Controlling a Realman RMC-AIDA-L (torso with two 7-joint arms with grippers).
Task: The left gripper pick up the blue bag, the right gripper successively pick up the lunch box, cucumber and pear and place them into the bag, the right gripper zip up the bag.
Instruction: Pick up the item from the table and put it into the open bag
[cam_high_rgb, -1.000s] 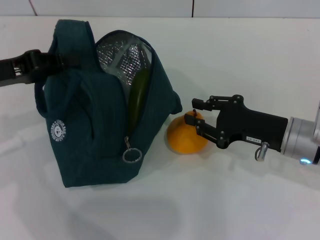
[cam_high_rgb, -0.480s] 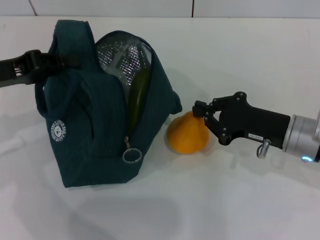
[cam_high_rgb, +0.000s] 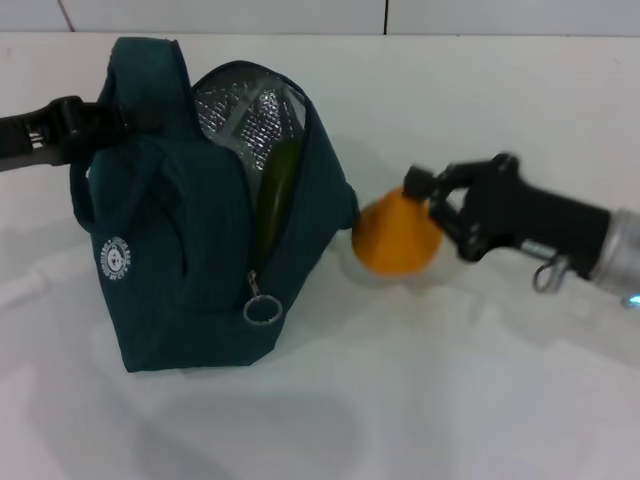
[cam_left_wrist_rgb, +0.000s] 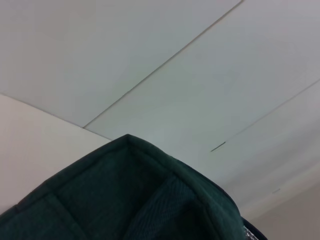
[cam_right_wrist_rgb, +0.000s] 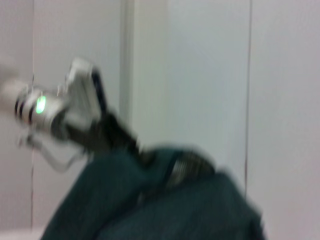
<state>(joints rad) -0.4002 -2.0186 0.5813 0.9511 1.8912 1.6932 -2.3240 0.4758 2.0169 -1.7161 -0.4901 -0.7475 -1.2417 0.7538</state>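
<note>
Head view: cucumber (cam_high_rgb: 277, 190) upright inside blue bag (cam_high_rgb: 190, 280).

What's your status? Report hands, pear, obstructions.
Left hand holding the blue bag by its handle, mouth open. Right hand shut on the pear, lifted beside the bag. Cucumber inside. Nothing blocking.

The cucumber (cam_high_rgb: 276, 196) is mostly hidden inside the blue bag (cam_high_rgb: 190, 270); the lunch box is unseen.
</note>
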